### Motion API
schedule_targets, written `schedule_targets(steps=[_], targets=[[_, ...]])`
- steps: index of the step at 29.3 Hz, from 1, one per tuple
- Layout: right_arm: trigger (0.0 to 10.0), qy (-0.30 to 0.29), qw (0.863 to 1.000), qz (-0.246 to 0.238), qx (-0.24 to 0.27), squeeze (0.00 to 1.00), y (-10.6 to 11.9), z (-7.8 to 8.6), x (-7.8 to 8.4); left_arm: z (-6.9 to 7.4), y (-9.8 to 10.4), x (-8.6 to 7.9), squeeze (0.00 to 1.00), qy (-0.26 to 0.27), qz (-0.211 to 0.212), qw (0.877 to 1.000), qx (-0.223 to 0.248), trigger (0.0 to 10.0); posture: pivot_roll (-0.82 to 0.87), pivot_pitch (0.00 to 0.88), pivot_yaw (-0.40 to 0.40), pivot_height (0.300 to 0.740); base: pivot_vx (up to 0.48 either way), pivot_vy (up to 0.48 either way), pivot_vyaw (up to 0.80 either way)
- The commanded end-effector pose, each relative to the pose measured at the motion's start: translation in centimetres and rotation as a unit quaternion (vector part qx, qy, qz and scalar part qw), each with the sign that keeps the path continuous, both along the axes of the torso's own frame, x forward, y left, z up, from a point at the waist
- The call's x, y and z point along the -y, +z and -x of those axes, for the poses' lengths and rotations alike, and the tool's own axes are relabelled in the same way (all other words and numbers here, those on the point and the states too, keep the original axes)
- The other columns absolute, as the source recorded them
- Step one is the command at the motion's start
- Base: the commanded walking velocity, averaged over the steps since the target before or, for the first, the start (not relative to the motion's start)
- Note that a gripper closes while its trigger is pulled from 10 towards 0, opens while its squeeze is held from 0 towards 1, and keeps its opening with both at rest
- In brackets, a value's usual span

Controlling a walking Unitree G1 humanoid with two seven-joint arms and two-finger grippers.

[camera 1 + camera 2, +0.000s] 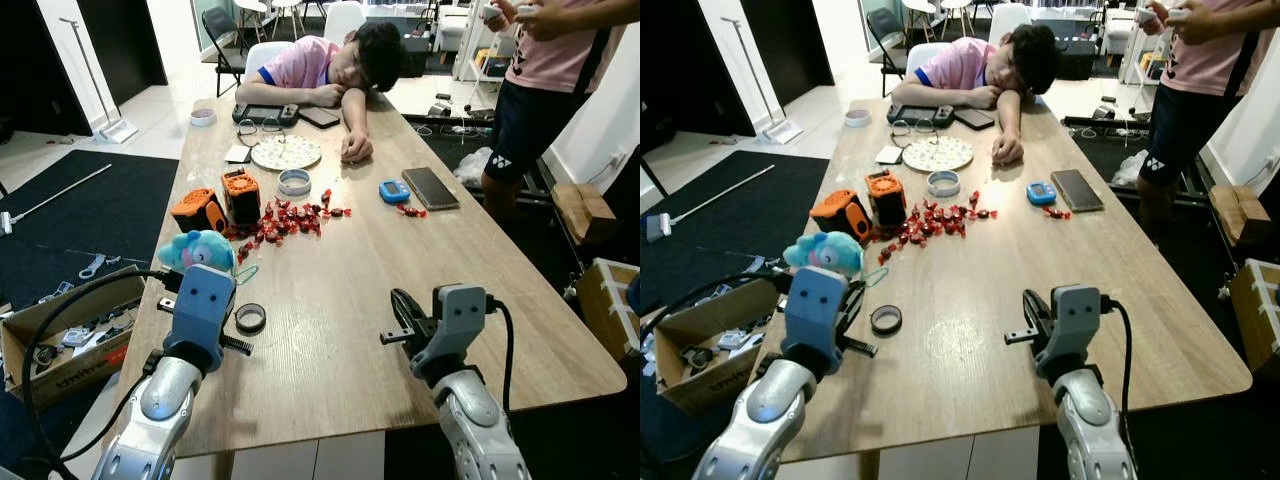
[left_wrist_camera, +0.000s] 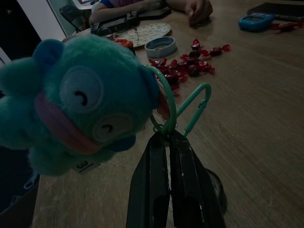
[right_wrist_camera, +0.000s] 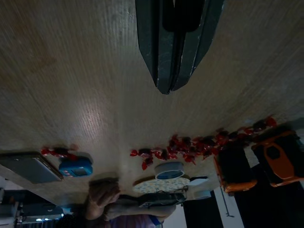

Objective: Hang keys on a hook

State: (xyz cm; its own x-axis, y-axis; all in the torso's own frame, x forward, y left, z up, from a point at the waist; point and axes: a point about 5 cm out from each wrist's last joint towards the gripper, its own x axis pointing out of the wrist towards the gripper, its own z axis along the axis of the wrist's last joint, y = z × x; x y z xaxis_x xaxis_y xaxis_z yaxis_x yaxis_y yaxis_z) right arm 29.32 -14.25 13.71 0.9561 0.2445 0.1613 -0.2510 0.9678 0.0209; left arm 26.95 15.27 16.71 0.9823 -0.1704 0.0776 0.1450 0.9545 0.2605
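Hidden: my left gripper (image 2: 167, 135) is sitting behind its own wrist housing in the head views, so I am reading its fingers (image 2: 149, 190) from the wrist camera alone — and that picture is running dark. No metal keys are making themselves out on the ring.
Keys: the plush keychain (image 2: 78, 104), a teal soft toy with a pink mouth, is hanging on a green ring (image 2: 170, 102) with a green carabiner (image 2: 197, 107) beside it.
Left fingers: they are clenching together on the green ring right at their tips, the toy sitting just beyond and to one side, lifted over the near left part of the surface (image 1: 480, 270).
Right fingers: my right gripper (image 3: 165, 88) is hovering over bare wood at the near right, its two fingers pressing together with nothing between them.
Around: a black tape roll (image 1: 250, 318) is lying just beside my left wrist; further out, two orange-and-black blocks (image 1: 220, 203) are standing beside a scatter of red wrapped candies (image 1: 290, 218).
Further: a small blue tape roll, a round patterned plate (image 1: 286, 153), a blue gadget (image 1: 394, 191) and a dark phone (image 1: 430, 187) are lying beyond.
People: one person (image 1: 335, 68) is resting head and arms on the far end; another (image 1: 550, 70) is standing at the far right, cut off at the top.
Floor: a cardboard box (image 1: 65, 335) is sitting to my left.
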Motion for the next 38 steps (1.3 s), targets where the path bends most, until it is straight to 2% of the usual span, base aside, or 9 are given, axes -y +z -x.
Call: schedule_targets(steps=[1,8,12,17,36,38], targets=[[10.0,0.003,1.0,0.002,-0.007,0.0,-0.5,0.05,-0.18,0.26,-0.06,0.0,0.0,0.007,0.005,1.0,0.004,10.0,0.16,0.094,0.032,0.74,0.0,0.0,0.0],[10.0,0.008,1.0,0.006,-0.008,0.0,-0.56,0.0,-0.3,0.31,-0.12,0.12,0.0,0.007,0.004,1.0,0.004,10.0,0.16,0.098,0.03,0.74,0.0,0.0,0.0],[10.0,0.01,1.0,0.007,-0.01,0.0,-0.66,0.03,-0.39,0.34,-0.19,0.19,0.0,0.007,0.004,1.0,0.003,10.0,0.16,0.1,0.029,0.74,0.0,0.0,0.8],[10.0,0.011,1.0,-0.008,-0.01,0.0,-0.6,0.04,-0.35,0.33,-0.2,0.24,0.0,0.007,0.004,1.0,0.003,10.0,0.16,0.104,0.028,0.74,0.0,0.0,0.0],[10.0,0.014,1.0,-0.015,-0.015,0.0,-0.73,-0.01,-0.53,0.23,-0.15,0.25,0.0,0.006,0.006,1.0,0.003,10.0,0.16,0.105,0.03,0.74,0.0,0.0,0.0],[10.0,0.012,1.0,-0.018,-0.017,0.0,-0.76,-0.04,-0.44,0.22,-0.16,0.25,0.0,0.006,0.005,1.0,0.003,10.0,0.16,0.104,0.031,0.74,0.0,0.0,-0.8]])
